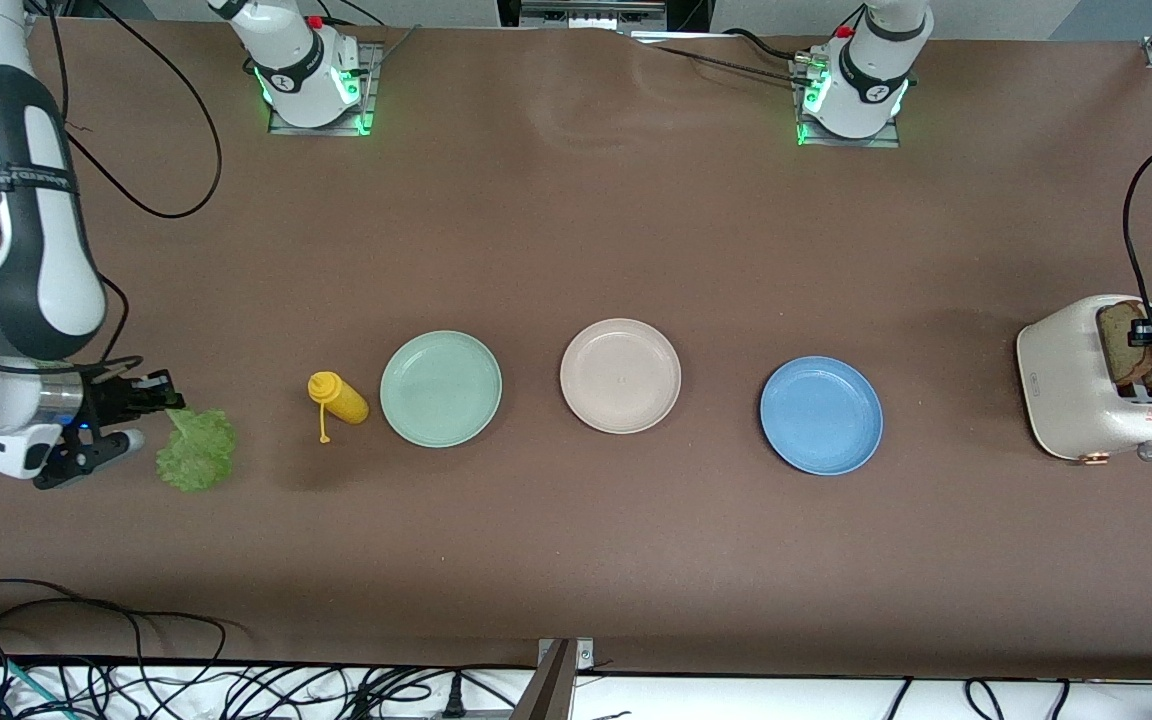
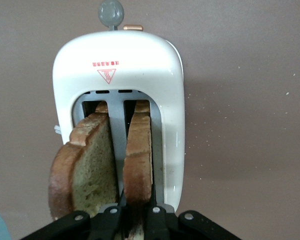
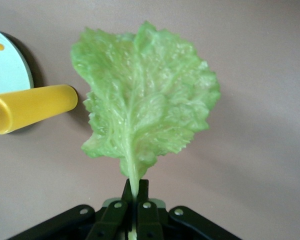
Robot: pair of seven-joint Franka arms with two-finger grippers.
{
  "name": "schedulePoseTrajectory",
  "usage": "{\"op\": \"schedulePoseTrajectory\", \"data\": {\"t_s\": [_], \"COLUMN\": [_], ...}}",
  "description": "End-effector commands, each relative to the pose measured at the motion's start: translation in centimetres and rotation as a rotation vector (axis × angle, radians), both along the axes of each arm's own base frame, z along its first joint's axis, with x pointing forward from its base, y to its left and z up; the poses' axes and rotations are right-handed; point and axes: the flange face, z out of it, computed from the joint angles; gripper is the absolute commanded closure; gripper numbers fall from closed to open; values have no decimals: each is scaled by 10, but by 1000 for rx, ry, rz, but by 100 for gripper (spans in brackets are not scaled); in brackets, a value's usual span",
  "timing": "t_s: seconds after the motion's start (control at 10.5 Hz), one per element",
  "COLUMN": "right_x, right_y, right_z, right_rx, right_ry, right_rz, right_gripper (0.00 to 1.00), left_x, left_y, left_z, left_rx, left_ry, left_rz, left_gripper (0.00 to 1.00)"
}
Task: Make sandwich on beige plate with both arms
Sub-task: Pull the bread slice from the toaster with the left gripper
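Both arms reach outward, left gripper (image 2: pixel 137 217) and right gripper (image 3: pixel 135 200) pinched closed.

beige plate (image 1: pixel 620 376): empty, mid-bench | lettuce leaf (image 1: pixel 197 449): stem pinched; right arm's end | bread slices (image 1: pixel 1141 343): upright in toaster (image 1: pixel 1076 395)

Bright even overhead light, soft shadows, sharp focus.

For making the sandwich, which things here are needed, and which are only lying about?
Needed: beige plate; lettuce leaf, held by right end effector; bread slices in toaster, one gripped by left end effector.
Lying about: yellow squeeze bottle; mint-green plate; blue plate.
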Motion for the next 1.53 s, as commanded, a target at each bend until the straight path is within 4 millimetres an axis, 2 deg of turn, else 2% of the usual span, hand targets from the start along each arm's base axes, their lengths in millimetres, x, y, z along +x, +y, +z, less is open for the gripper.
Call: {"op": "schedulePoseTrajectory", "data": {"t_s": [0.0,0.1,0.19,0.29,0.48,0.57,0.67,0.77,0.86,0.96,1.05,1.44], "right_x": [-6,-8,-9,-11,-13,-13,-13,-13,-11,-10,-10,-9], "right_y": [2,4,7,9,18,22,27,28,38,48,56,78], "right_z": [39,54,60,67,84,87,88,91,96,97,97,95], "right_rx": [17,12,13,9,-3,-8,-14,-23,-40,-67,-81,-110], "right_ry": [-29,-48,-52,-52,-71,-74,-76,-75,-84,-89,-87,-91], "right_rz": [1,0,-3,-14,-41,-47,-44,-78,-75,-63,-78,-104], "right_gripper": [100,100,100,100,100,100,100,100,100,100,100,100], "left_x": [2,0,-3,-2,9,17,20,19,19,18,17,27], "left_y": [-10,-14,-17,-35,-83,-118,-142,-160,-187,-213,-233,-347], "left_z": [29,47,65,75,120,128,132,133,136,132,126,62], "left_rx": [38,49,59,49,28,21,16,-1,-24,-92,-234,-596], "left_ry": [-4,-23,-37,-21,-27,-29,-36,-25,-11,6,17,137], "left_rz": [-13,-19,-29,-64,-123,-173,-186,-178,-212,-237,-226,-228], "left_gripper": [100,100,100,100,100,100,100,100,100,100,100,100]}}
